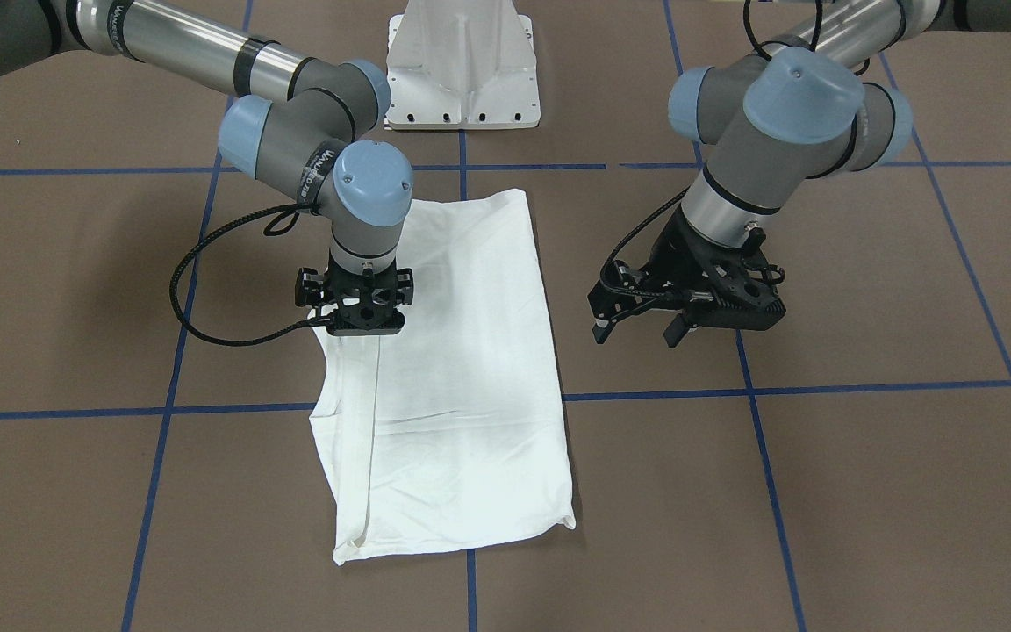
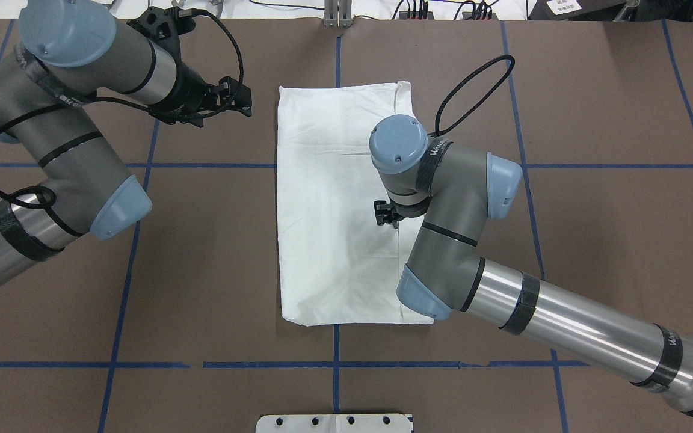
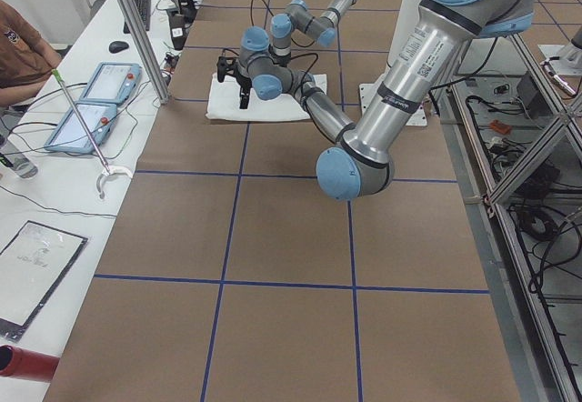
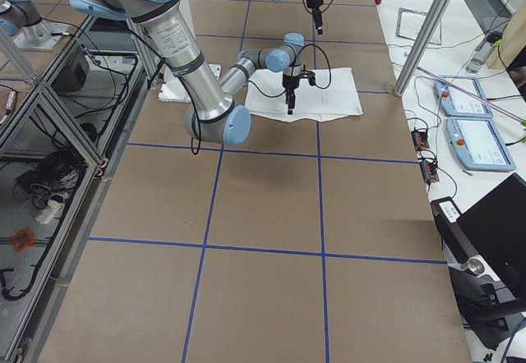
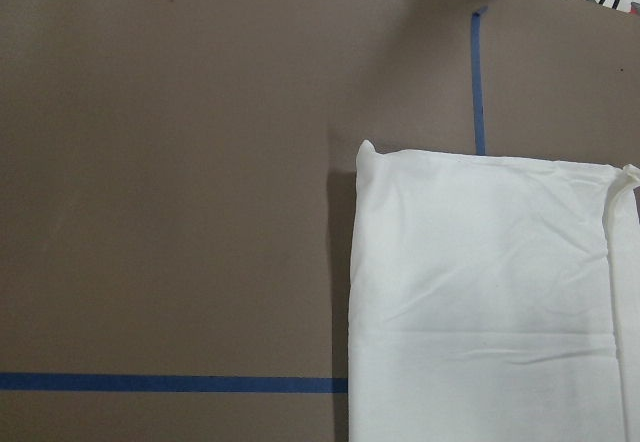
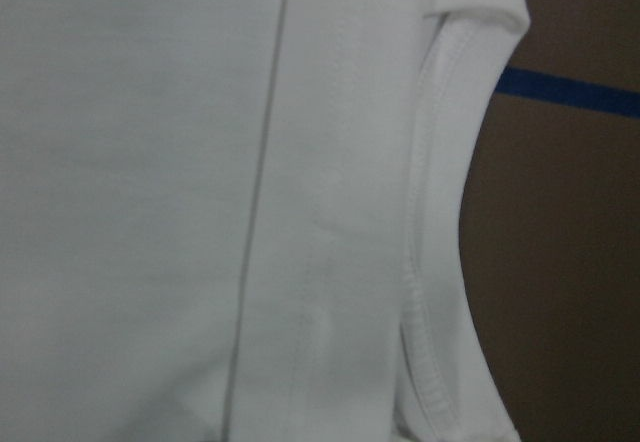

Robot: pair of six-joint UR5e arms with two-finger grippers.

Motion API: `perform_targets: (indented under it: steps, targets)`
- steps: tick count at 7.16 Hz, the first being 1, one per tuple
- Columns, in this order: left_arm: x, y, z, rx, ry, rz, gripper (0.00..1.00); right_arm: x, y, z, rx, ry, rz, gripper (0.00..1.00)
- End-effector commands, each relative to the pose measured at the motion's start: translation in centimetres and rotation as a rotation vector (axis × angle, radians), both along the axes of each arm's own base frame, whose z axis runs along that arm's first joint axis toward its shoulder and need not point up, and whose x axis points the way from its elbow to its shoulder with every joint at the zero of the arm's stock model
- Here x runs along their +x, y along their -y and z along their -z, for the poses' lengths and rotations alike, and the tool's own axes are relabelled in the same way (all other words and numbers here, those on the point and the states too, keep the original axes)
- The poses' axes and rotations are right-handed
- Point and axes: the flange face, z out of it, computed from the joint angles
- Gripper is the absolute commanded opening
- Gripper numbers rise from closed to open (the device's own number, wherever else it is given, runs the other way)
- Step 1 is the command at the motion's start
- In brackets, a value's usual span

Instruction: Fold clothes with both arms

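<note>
White shirt (image 2: 328, 228), folded into one long rectangle, flat on the brown worktop (image 2: 202, 270). It sits mid-length, straight out from the white pedestal (image 2: 334, 423) at the robot-side edge. Long sides run from the robot-side edge toward the operators' edge. Blue tape lines (image 2: 202, 165) grid the worktop, and the shirt covers one crossing.

Nearest the robot-side edge, the right arm (image 2: 563, 313) comes in from the near right corner. Its elbow hangs over the shirt's near right corner and its wrist points straight down.

Right claw (image 1: 363, 323) is low over the shirt's right long edge, about halfway along. The fingertips are spread, not pressed together or pinching cloth. Cloth edge just beside the claw looks slightly puckered. Right wrist view is filled with white fabric at close range: a lengthwise seam line, and the ribbed collar (image 6: 435, 262) curving along the cloth edge, brown worktop beyond it.

Farther out, the left arm (image 2: 64, 144) enters from the left end and bends toward the operators' edge.

Left claw (image 1: 639, 332) is raised above bare worktop off the shirt's left long edge, clear of the cloth. Its fingers are spread apart with nothing between them. Left wrist view looks down on the shirt's far left corner, lying flat with a tape line running from behind it toward the operators' edge.
</note>
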Motion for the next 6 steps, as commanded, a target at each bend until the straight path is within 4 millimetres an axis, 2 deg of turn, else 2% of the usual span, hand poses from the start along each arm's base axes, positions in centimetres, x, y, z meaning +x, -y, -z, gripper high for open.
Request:
perform_targets:
  steps: [1,5,6]
  targets:
    - [0.1,0.0,0.0,-0.001,0.000,-0.001,1.00,0.0,-0.1,-0.5,-0.003,-0.009,0.006,1.00]
    - [0.8,-0.5,0.2,-0.005,-0.004,-0.008,1.00,1.3,0.3,-1.7,0.000,-0.035,0.023,1.00]
    - [0.9,-0.5,0.5,-0.003,-0.007,-0.009,1.00,1.9,0.5,-2.7,-0.005,-0.045,0.017,1.00]
